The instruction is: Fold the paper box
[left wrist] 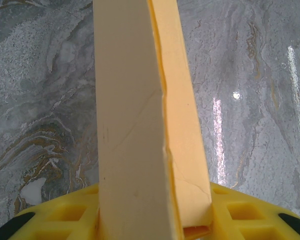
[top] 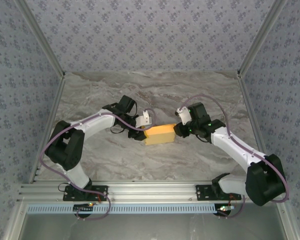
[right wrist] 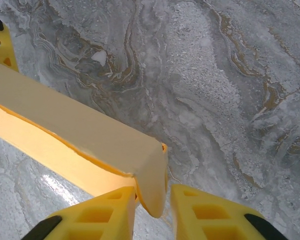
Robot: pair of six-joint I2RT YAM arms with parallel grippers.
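The paper box (top: pixel 160 134) is a yellow-orange, flat rectangular card box held just above the marble table's middle. My left gripper (top: pixel 141 131) is shut on its left end. In the left wrist view the box (left wrist: pixel 135 125) stands edge-on, filling the gap of the gripper (left wrist: pixel 155 222) between the yellow fingers (left wrist: pixel 55 220). My right gripper (top: pixel 179 130) is at the box's right end. In the right wrist view, the rounded end flap (right wrist: pixel 157 180) hangs between the jaws of the gripper (right wrist: pixel 155 212). It touches the left finger (right wrist: pixel 100 215), and a narrow gap shows at the other finger.
The grey marble tabletop (top: pixel 150 95) is walled by patterned panels at the back (top: pixel 150 35) and both sides. An aluminium rail (top: pixel 150 192) with the arm bases runs along the near edge.
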